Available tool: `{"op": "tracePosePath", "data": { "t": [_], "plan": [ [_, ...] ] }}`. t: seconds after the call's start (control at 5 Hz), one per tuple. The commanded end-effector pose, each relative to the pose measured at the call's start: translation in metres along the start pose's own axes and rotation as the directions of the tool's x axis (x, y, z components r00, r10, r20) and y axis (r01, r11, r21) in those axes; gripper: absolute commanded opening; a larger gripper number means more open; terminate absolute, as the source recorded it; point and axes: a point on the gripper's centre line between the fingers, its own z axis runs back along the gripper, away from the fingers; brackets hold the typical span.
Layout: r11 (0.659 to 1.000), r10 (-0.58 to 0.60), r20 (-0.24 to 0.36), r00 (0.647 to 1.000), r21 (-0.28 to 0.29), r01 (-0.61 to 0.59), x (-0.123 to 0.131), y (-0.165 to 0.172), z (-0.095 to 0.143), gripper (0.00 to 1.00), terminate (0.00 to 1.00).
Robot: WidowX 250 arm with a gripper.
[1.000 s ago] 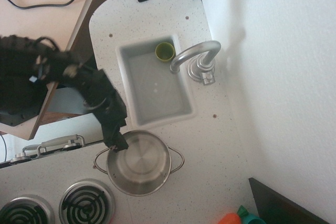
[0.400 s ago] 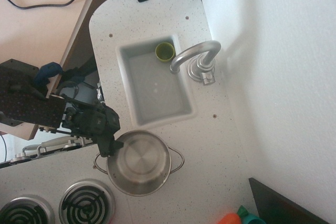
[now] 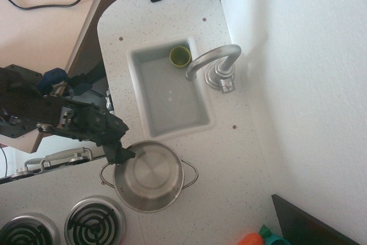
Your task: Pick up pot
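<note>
Fingertips of my gripper (image 3: pixel 123 156) sit at the upper-left rim of the pot (image 3: pixel 149 176), dark against the steel; they appear to pinch the rim, though from this overhead angle I cannot tell for certain whether they are closed on it or only touching. My arm (image 3: pixel 51 116) reaches in from the left edge, its far end cut off by the frame.

That pot stands on the speckled counter (image 3: pixel 229 159), just below the sink (image 3: pixel 169 93) and just right of 2 coil burners (image 3: pixel 94 222), both cropped by the bottom edge. Its 2 wire handles show at left and right; the left one lies partly under my fingertips.

Inside the sink's top corner rests a small yellow-green cup (image 3: pixel 180 56), with the faucet (image 3: pixel 215 64) arching over the basin's right side. Orange and teal objects (image 3: pixel 264 237) at the bottom edge are too cropped to identify.

Open counter lies right of the pot, toward the white wall (image 3: pixel 309 84).
</note>
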Motion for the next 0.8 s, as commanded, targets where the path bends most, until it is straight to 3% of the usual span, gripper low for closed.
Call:
{"op": "tracePosePath", "data": {
  "t": [0.0,0.2,0.6],
  "plan": [
    [1.000,0.012,0.021,1.000,-0.023,-0.012,-0.028,0.017,-0.005,1.00,0.00],
    [0.999,0.006,0.060,0.998,0.050,-0.009,-0.038,0.020,-0.008,0.00,0.00],
    [0.999,-0.042,0.117,0.992,0.005,0.042,-0.033,0.006,-0.006,0.00,0.00]
  ]
}}
